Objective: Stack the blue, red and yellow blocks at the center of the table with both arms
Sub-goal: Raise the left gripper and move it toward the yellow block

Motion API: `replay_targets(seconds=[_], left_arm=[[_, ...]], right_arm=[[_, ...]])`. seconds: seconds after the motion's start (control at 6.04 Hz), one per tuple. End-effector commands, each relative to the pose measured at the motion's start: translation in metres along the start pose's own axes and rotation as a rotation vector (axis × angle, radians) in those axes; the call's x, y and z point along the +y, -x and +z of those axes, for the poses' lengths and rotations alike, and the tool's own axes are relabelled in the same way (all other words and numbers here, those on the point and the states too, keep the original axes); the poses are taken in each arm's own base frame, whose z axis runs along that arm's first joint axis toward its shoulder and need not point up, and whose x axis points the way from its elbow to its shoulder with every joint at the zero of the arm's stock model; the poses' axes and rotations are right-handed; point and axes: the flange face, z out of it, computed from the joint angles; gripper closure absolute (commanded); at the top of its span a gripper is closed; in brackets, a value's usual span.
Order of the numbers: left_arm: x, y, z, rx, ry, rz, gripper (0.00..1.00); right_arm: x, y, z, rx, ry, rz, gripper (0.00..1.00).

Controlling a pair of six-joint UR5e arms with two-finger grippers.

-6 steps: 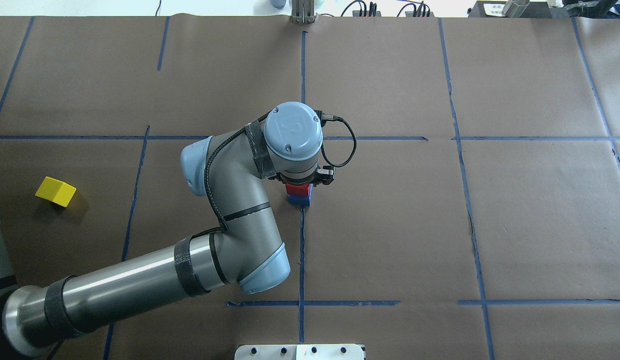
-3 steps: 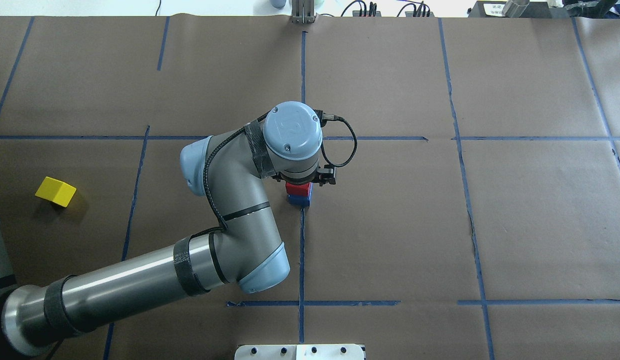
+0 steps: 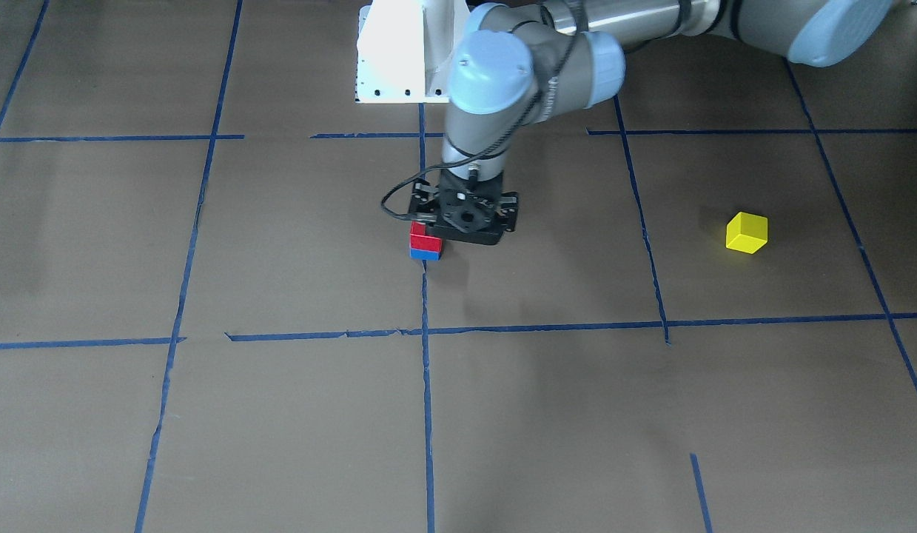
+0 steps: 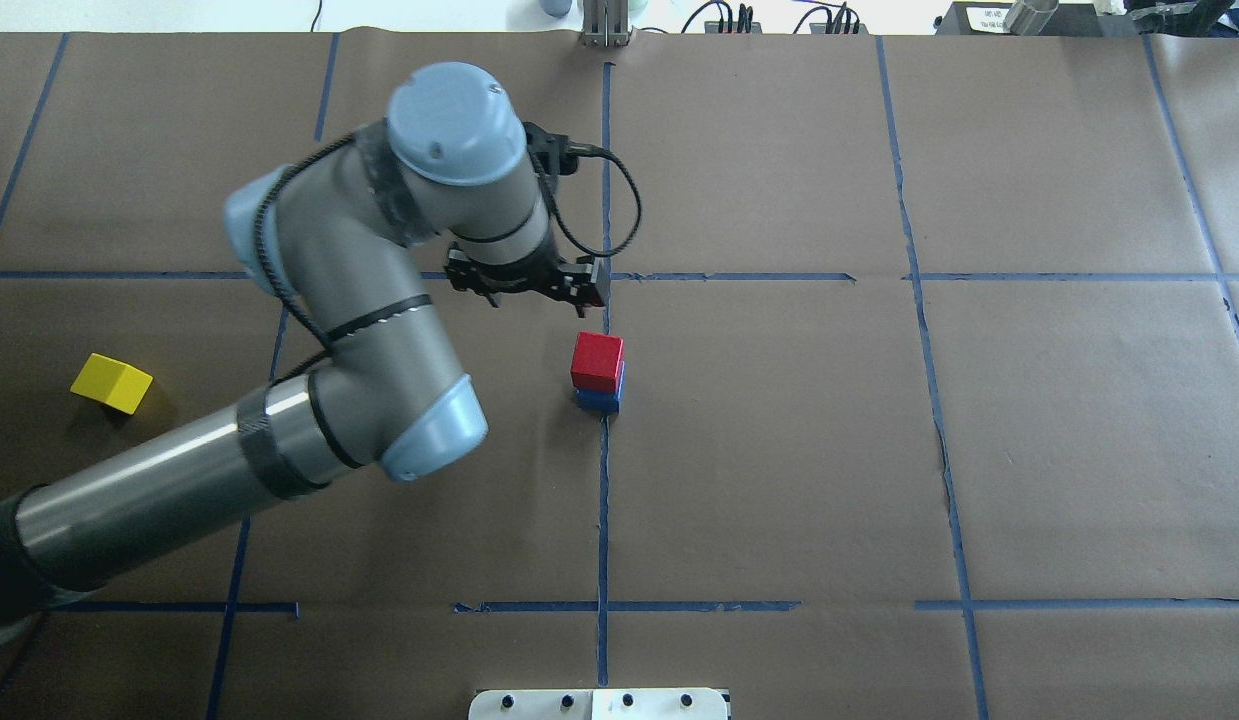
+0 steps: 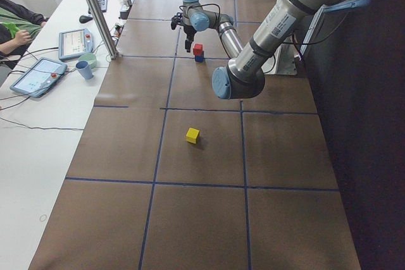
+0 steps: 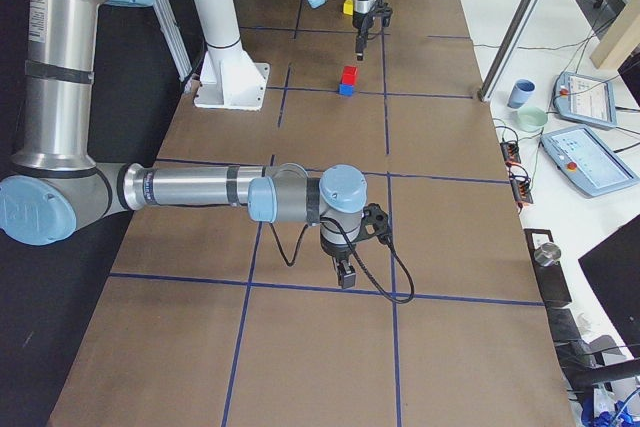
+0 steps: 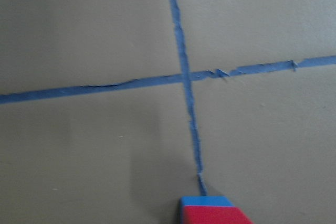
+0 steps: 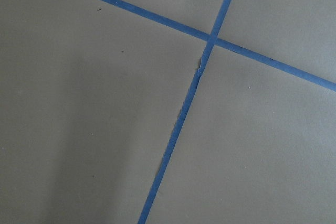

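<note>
A red block [image 4: 596, 361] sits on a blue block [image 4: 599, 402] at the table's centre, on a blue tape line. The stack also shows in the front view [image 3: 425, 238] and at the bottom edge of the left wrist view [image 7: 212, 216]. My left gripper [image 4: 531, 288] is raised, a little to my left of the stack, apart from it, open and empty. A yellow block [image 4: 111, 383] lies alone far to my left, also seen in the front view [image 3: 747, 232]. My right gripper [image 6: 346, 277] hangs over the table's right end; it is empty, but I cannot tell whether it is open or closed.
A white base plate [image 4: 599, 703] sits at the near table edge. A metal post [image 4: 604, 25] stands at the far edge. Tablets and cups [image 5: 76, 45] lie on a side table beyond it. Blue tape lines [image 4: 604, 520] grid the brown table.
My left gripper was down around the red block on the blue one. It has let go, risen and moved a little aside. The stack stays put.
</note>
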Motion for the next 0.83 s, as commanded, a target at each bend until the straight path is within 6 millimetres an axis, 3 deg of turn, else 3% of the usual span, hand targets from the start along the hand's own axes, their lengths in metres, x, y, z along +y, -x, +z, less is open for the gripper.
replay_targets(seconds=[0.0, 0.17, 0.33, 0.5, 0.66], left_arm=[[0.025, 0.150, -0.033, -0.043, -0.023, 0.132, 0.00], [0.041, 0.225, -0.035, -0.057, 0.022, 0.116, 0.00], [0.062, 0.318, -0.038, -0.076, 0.036, 0.086, 0.00], [0.104, 0.394, -0.029, -0.089, 0.059, 0.109, 0.00], [0.138, 0.433, -0.017, -0.086, 0.046, 0.103, 0.00]], right_arm=[[0.001, -0.002, 0.002, -0.003, 0.004, 0.004, 0.00], [0.002, -0.004, 0.005, -0.004, 0.008, 0.007, 0.00], [0.001, -0.004, 0.005, -0.004, 0.008, 0.007, 0.00], [0.003, -0.005, 0.006, -0.005, 0.010, 0.009, 0.00], [0.002, -0.005, 0.006, -0.005, 0.010, 0.009, 0.00]])
